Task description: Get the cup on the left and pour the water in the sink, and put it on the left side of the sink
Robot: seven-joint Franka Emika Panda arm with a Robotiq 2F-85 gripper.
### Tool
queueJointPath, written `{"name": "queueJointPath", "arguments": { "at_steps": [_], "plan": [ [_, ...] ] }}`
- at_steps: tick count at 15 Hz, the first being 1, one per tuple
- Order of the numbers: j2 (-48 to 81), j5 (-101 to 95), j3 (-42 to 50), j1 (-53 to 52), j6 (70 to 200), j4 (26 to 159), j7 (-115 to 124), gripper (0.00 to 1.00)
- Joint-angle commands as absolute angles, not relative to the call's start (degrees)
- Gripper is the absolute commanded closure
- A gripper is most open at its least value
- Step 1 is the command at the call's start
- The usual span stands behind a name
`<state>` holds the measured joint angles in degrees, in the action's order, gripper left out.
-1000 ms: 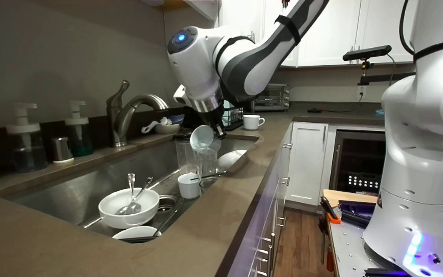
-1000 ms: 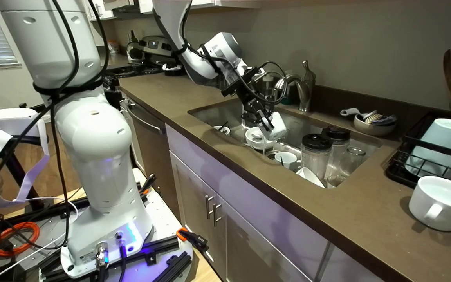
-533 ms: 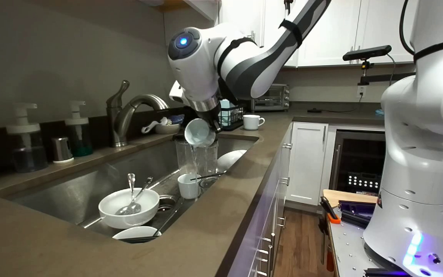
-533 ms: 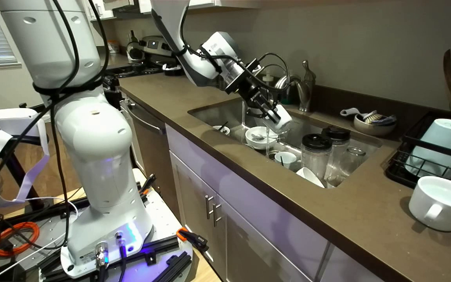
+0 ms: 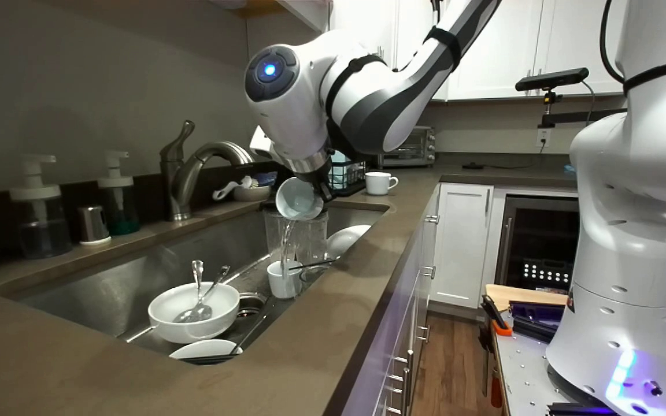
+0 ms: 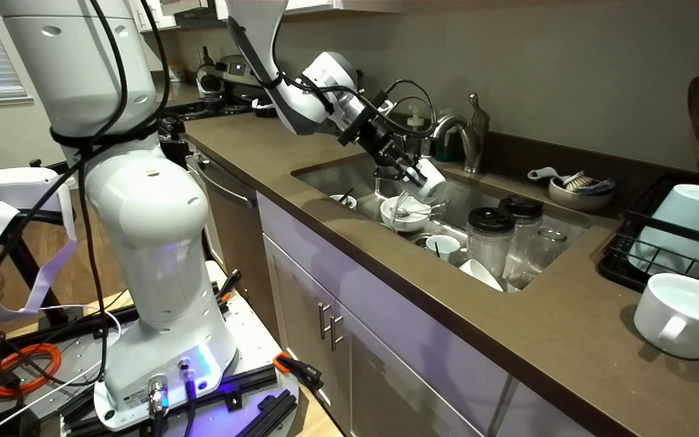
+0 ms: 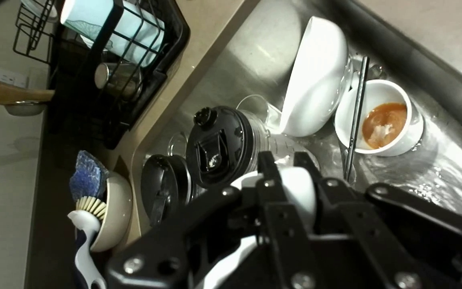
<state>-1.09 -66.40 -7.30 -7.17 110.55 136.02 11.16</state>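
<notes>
Gripper (image 7: 285, 162): clenched on the cup (image 5: 299, 199), white bit of it pinched in there, can't really make out which part from the wrist view.
Cup: up in the air over the sink (image 5: 136, 283), tipped way over, mouth angled down.
Water (image 5: 287, 240): yep, running out of that mouth in a see-through stream, down into the sink.
Small white cup (image 5: 282, 283): standing in the sink lower down, some orangey-brown liquid (image 7: 389, 116) in it and a dark stick (image 7: 357, 116) lying across the rim.
Lidded jars (image 6: 489, 246): two of them, black tops, side by side in the sink.
White bowl (image 5: 194, 330): just beside the drain (image 5: 251, 301), got a spoon (image 5: 195, 314) sitting in it.
Faucet (image 5: 180, 188): metal, curved, up on the counter (image 5: 321, 323) behind the sink.
Counter: another white mug (image 6: 683, 318) stands upright here, near the black dish rack (image 6: 617, 275) with a pale blue tumbler (image 6: 696, 209) in it.
</notes>
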Motion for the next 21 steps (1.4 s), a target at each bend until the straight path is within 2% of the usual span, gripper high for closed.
{"name": "queueJointPath", "arguments": {
  "at_steps": [1,2,21],
  "plan": [
    [-1.0,-66.3,-7.2,-7.1,110.5,135.9,11.1,0.84],
    [-1.0,-66.3,-7.1,-7.0,110.5,135.9,11.1,0.94],
    [-1.4,-74.0,-2.5,-4.1,107.5,136.8,7.5,0.94]
  ]
}}
